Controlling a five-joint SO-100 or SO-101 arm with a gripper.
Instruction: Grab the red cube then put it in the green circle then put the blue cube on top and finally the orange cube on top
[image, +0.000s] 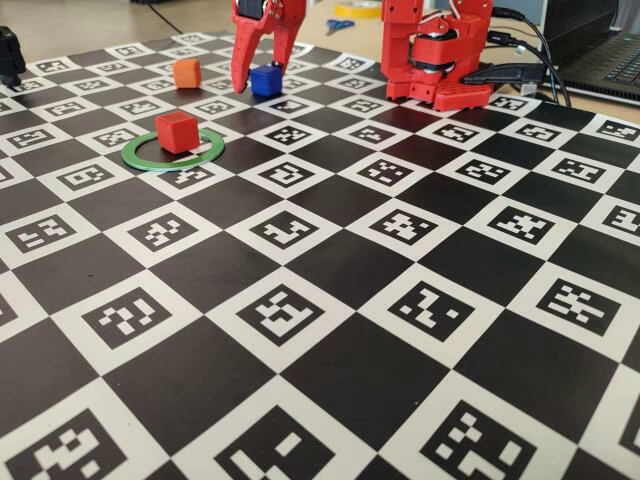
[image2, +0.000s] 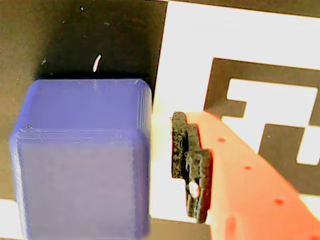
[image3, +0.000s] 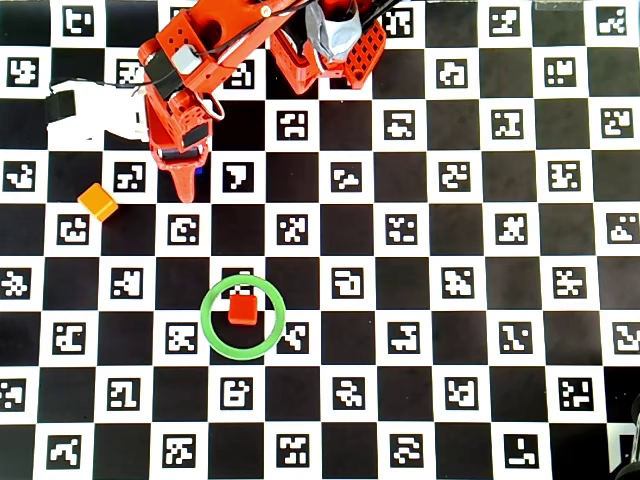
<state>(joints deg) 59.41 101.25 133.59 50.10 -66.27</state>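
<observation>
Red gripper (image: 262, 82) stands spread open around the blue cube (image: 266, 80), one finger (image2: 192, 170) just beside the cube's side, gripping nothing. Orange cube (image: 186, 72) sits near its left in the fixed view; nearer the camera, the red cube (image: 176, 131) rests inside the green circle (image: 140, 155).

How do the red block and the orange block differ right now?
The red cube sits inside the green circle; the orange cube lies on the bare checkered board, outside any ring. In the overhead view the red cube lies square to the board's pattern, the orange cube turned at an angle. In the fixed view the orange cube lies farther back than the red cube. Both look the same size, and the tool touches neither.
</observation>
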